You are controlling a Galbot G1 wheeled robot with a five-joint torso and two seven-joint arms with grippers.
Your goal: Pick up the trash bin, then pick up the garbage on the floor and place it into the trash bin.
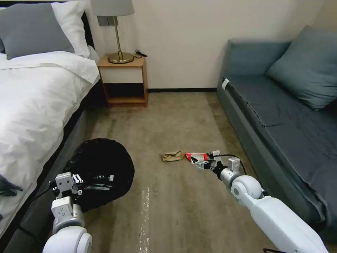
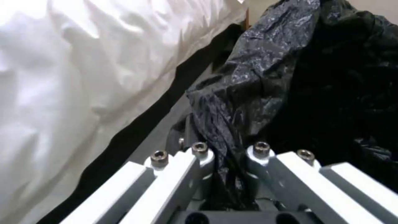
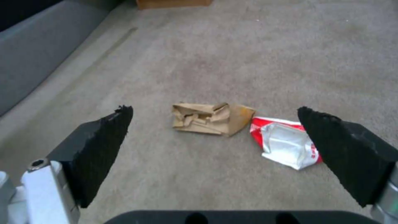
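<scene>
Left gripper [image 2: 228, 155] is clenched on the trash bin [image 1: 100, 168] liner, lower left of head view; right gripper [image 3: 215, 137] with jaws released hovers over brown paper scrap [image 3: 211, 119] and red-and-white wrapper [image 3: 286, 141] at centre floor; both look light, crumpled, soft, so pinch a raised fold.

I note white arms, rounded grey-capped joints; black cable along right wrist; right gripper [image 3: 215, 124] pads black wedges; left gripper [image 2: 230, 155] links white, hex screws.

beige carpet [image 1: 182, 123] between white bed [image 1: 31, 98] and grey sofa [image 1: 281, 112]; nightstand [image 1: 123, 82] with lamp [image 1: 117, 28].
</scene>
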